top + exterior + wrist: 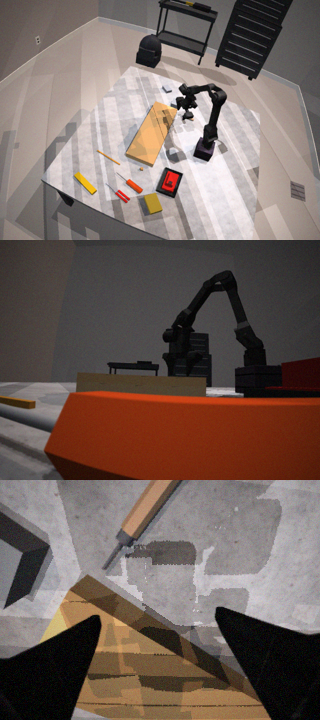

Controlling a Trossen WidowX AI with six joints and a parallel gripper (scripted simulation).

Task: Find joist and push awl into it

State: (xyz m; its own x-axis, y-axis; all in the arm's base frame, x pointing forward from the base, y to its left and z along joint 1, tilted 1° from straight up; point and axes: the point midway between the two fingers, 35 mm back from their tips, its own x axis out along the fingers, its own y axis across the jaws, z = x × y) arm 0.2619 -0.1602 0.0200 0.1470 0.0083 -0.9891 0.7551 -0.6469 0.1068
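Observation:
The red stud finder lies in the black tray. The orange-tan floor panel lies left of the arm's base; no hole can be made out in it. The awl lies on the table just off the panel's far right corner, its metal tip towards that corner; the top view shows only part of its tan handle. My gripper is open and empty, low beside the panel's far right edge, pointing down, with the awl ahead of the fingers.
A grey block sits by the panel's far end, another grey block beyond. Nearer the front are an orange-handled tool, a red-handled tool, a yellow block, a yellow bar and a thin stick.

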